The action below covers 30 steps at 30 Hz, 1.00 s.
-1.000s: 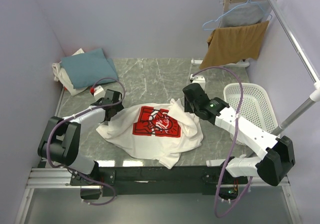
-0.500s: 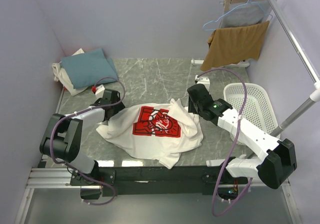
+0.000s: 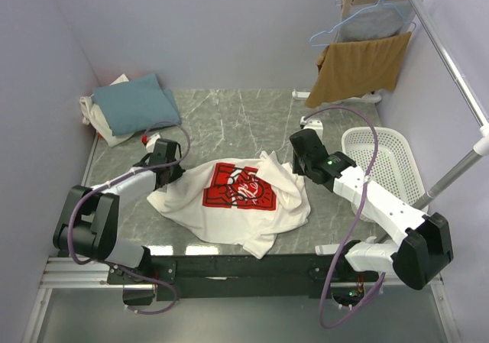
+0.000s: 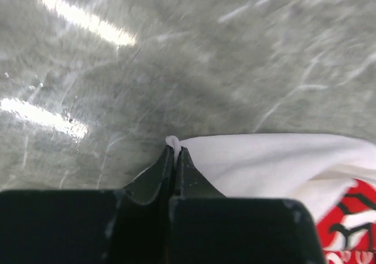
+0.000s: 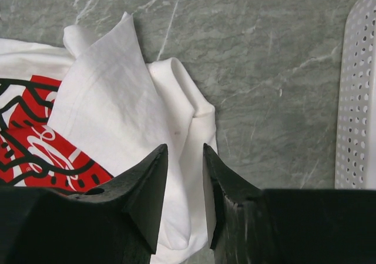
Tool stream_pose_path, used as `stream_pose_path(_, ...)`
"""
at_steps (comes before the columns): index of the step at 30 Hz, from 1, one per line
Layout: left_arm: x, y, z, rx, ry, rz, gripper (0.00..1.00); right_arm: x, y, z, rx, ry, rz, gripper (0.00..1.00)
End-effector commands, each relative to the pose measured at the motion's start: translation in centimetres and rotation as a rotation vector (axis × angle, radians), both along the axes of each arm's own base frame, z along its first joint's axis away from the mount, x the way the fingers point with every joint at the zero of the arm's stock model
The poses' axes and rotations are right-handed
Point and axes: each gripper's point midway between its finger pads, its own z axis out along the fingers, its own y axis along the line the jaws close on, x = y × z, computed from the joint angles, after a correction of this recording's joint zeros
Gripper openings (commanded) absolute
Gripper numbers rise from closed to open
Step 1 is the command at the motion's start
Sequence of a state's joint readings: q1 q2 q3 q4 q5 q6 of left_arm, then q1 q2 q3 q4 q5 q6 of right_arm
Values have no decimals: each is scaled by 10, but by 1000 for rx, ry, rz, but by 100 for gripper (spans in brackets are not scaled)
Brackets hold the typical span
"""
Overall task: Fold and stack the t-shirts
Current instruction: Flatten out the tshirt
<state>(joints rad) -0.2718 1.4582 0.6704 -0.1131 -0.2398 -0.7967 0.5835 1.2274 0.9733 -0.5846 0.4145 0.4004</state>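
The white t-shirt [image 3: 229, 198] lies crumpled near the basket [image 3: 378, 160], on its left. Expect light, limp cloth that sags wherever unsupported. Your left gripper [image 4: 174, 153] is clamped on the edge farthest from the basket. Your right gripper [image 5: 183, 158] stands parted astride the basket-side fold. Take hold at hems or shoulders.

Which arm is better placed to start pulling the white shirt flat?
Left. The left claw is shut on the edge of the white shirt, while the right claw hangs over the shirt's bunched side with jaws apart, gripping nothing yet.
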Motion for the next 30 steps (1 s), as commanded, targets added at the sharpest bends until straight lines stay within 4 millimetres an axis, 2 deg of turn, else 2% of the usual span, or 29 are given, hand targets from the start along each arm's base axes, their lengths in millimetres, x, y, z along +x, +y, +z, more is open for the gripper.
stream_pose_path(1,42,-8,88,0,-200,-39,1,16,10,3,28,-8,44,38)
stream_pose_path(2,44,-7,100,9,-211,-40,1,18,18,4,49,-1,78,42)
stream_pose_path(4,56,-8,142,7,-296,-42,1,22,29,-1,59,23,120,43)
stream_pose_path(7,59,-10,179,-5,-354,-50,1,23,51,-5,116,66,198,46)
stream_pose_path(11,54,-9,199,-12,-394,-62,1,12,78,-13,117,106,324,48)
stream_pose_path(13,51,-7,197,-4,-391,-58,1,9,83,-17,63,106,355,50)
stream_pose_path(14,49,-6,198,-4,-394,-56,1,5,95,-15,39,94,390,51)
stream_pose_path(17,46,-6,195,-6,-391,-57,1,3,106,-18,-43,88,427,54)
stream_pose_path(18,46,-6,193,-9,-388,-57,1,-4,116,-26,-74,107,458,54)
stream_pose_path(20,46,-6,191,-10,-384,-59,1,-1,122,-30,-128,101,449,54)
stream_pose_path(22,45,-6,189,-7,-380,-59,1,-9,133,-34,-165,103,476,54)
stream_pose_path(25,45,-5,190,-3,-383,-61,1,-12,137,-43,-266,87,465,54)
stream_pose_path(30,45,-6,190,-1,-384,-68,1,-10,117,-62,-502,57,377,53)
